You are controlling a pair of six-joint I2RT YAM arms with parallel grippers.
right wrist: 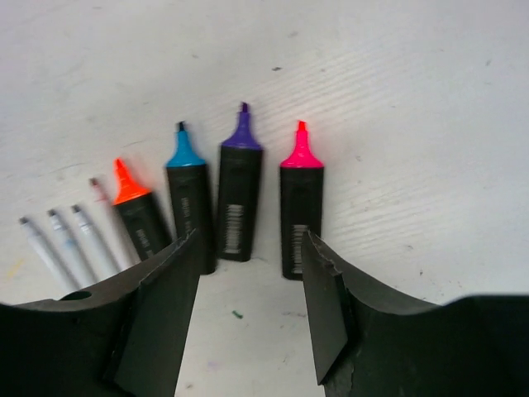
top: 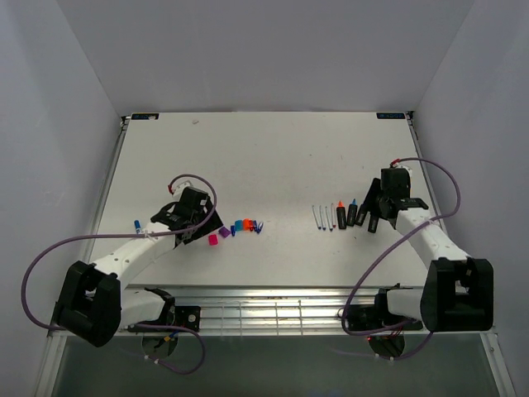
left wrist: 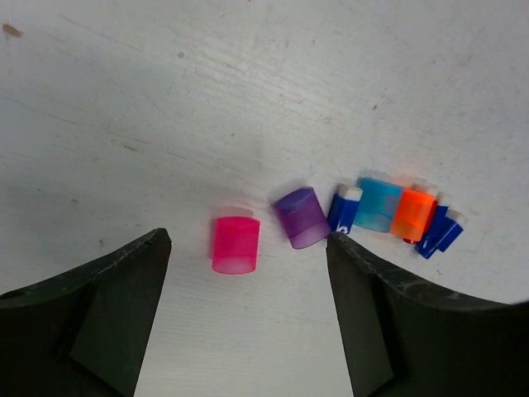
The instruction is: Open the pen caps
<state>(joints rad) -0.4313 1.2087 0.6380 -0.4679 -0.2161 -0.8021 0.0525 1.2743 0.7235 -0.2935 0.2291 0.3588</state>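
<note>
Uncapped pen caps lie loose on the table: a magenta cap (left wrist: 235,245), a purple cap (left wrist: 302,217), a blue cap (left wrist: 378,204), an orange cap (left wrist: 412,214) and slim blue caps (left wrist: 440,233). My left gripper (left wrist: 248,269) hovers open just short of the magenta and purple caps, holding nothing. Uncapped black highlighters lie in a row: orange (right wrist: 136,211), blue (right wrist: 188,198), purple (right wrist: 240,194) and magenta (right wrist: 301,198). My right gripper (right wrist: 252,248) stands open and empty behind the purple and magenta bodies. In the top view the left gripper (top: 202,231) is left of centre and the right gripper (top: 374,217) is to the right.
Thin white pen barrels (right wrist: 74,240) lie left of the highlighters, tips bare. A lone small blue cap (top: 137,224) sits by the left arm. The metal grille (top: 273,310) runs along the table's near edge, and white walls enclose the table on three sides.
</note>
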